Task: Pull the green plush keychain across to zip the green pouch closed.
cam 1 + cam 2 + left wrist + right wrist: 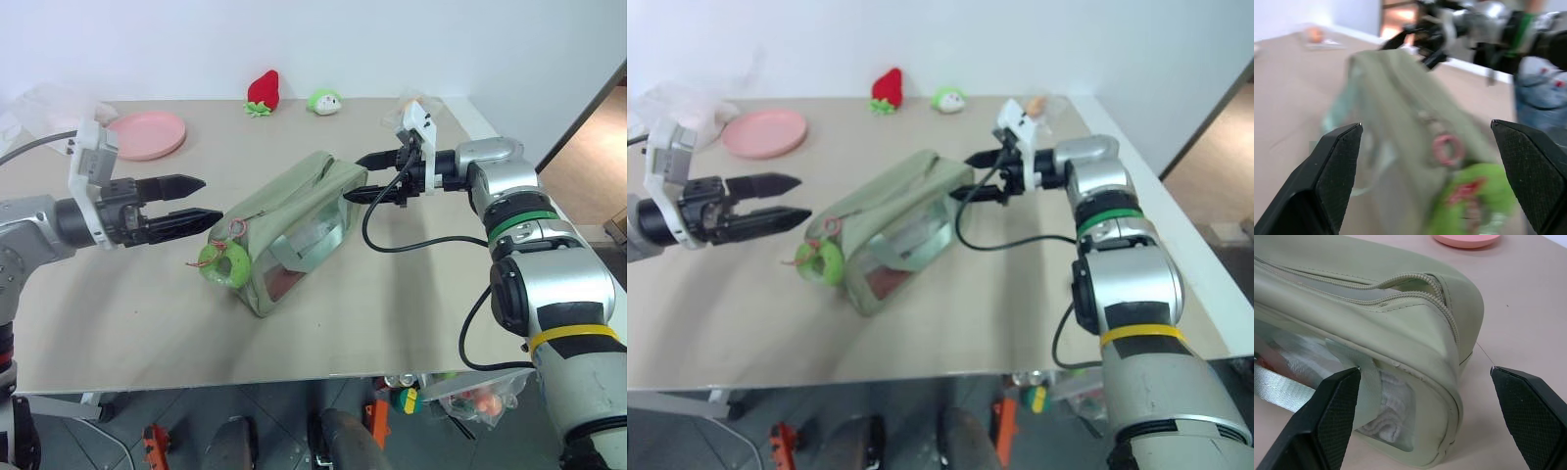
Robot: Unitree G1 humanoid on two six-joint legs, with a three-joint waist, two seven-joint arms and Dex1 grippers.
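Lime-green fuzzy plush ring keychain (224, 262) on thin pink-red cord hangs at near end of pale sage-green boxy fabric pouch (294, 220), which lies diagonally mid-table (118, 323). Left gripper (193, 201) just beside pouch's near end, fingers spread wide, holding nothing. Right gripper (363, 176) at pouch's far end, fingers likewise wide apart, empty. Right wrist view best shows zipper (1400, 289) gaping at that end, white folded cloth (1383, 416) behind clear window, webbing strap (1283, 387). Head views add pink plate (147, 134), red strawberry plush (262, 93), green-white plush toy (324, 101) at far edge.
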